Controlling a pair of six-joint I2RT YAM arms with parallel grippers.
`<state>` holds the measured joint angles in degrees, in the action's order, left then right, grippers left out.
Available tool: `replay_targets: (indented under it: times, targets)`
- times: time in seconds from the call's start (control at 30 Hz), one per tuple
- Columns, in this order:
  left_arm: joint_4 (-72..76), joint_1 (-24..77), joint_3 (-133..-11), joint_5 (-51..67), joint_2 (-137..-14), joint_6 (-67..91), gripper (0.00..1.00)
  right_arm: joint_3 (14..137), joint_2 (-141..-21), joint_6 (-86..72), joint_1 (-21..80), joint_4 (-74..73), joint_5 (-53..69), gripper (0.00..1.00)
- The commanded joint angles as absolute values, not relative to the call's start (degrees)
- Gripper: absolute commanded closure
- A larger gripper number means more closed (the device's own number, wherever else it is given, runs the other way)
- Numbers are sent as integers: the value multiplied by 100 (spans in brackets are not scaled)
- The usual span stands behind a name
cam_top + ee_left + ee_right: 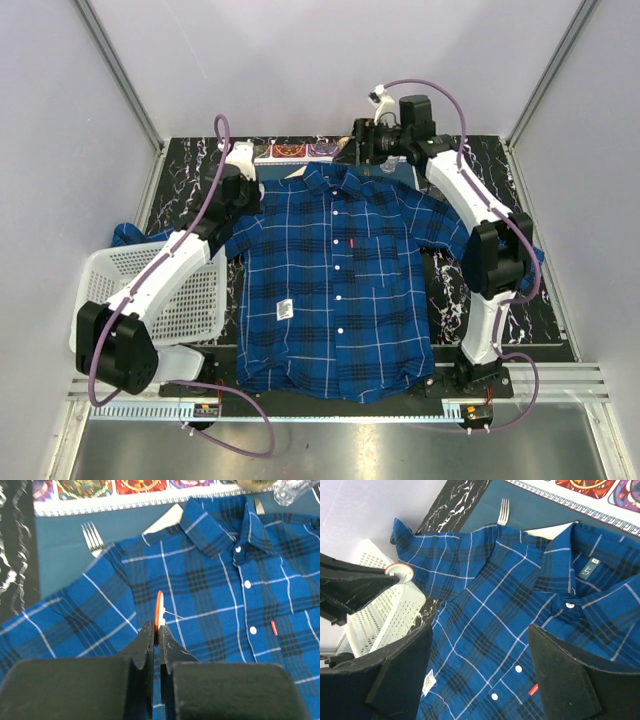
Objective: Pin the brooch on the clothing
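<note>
The blue and navy plaid shirt (335, 290) lies flat, front up, collar toward the back. My left gripper (158, 627) is shut on the orange brooch (160, 607), held edge-on just above the shirt's shoulder and chest area (200, 595), left of the button row; a thin pin sticks out to its right. In the top view the left gripper (248, 195) is at the shirt's upper left. The right wrist view shows the brooch (399, 571) at the left gripper's tip. My right gripper (480, 640) is open and empty, held high near the collar (365, 140).
A white perforated basket (165, 290) stands left of the shirt. A fork (92, 537) lies beside the shoulder on a teal mat (60, 560) with a patterned border (300, 150). A white paper tag (285, 309) and a red pocket tab (351, 245) are on the shirt.
</note>
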<state>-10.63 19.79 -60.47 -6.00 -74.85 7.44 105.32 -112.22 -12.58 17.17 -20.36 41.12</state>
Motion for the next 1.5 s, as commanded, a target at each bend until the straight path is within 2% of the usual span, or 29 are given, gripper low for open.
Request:
replay_targets:
  times: [0.0,0.1,0.27,0.33,0.43,0.63,0.87,0.97,1.3,1.47]
  targets:
    - [-247,1820,-5802,-27,-7409,1590,100,10802,-11417,-1186,2030,-2100,3736,20]
    - [-255,1592,-5766,280,-7654,2038,100,10635,-11540,-1151,2223,-2074,3350,25]
    - [-509,1389,-5871,273,-8077,2610,100,10380,-11654,-1265,2531,-1732,2744,27]
    - [-562,1389,-5906,80,-8156,2628,100,10371,-11733,-1397,2750,-1687,2270,34]
    - [-676,1389,-5871,-148,-8191,2707,100,10432,-11864,-1441,3110,-1828,1706,37]
    - [-668,1389,-5651,-404,-8252,2918,100,10625,-12364,-1635,3585,-1837,906,35]
    - [-808,1336,-5704,-606,-8376,2997,100,11557,-13218,-1705,4025,-2197,-243,36]
    - [-878,1292,-5661,-677,-8341,3041,100,11821,-13499,-1661,4165,-2197,-552,32]
    - [-1072,1037,-5590,-861,-8279,3103,100,12366,-14264,-1722,4298,-2153,-448,36]
    - [-1072,1037,-5616,-870,-8341,3032,100,12349,-14502,-1732,4307,-2197,-633,45]
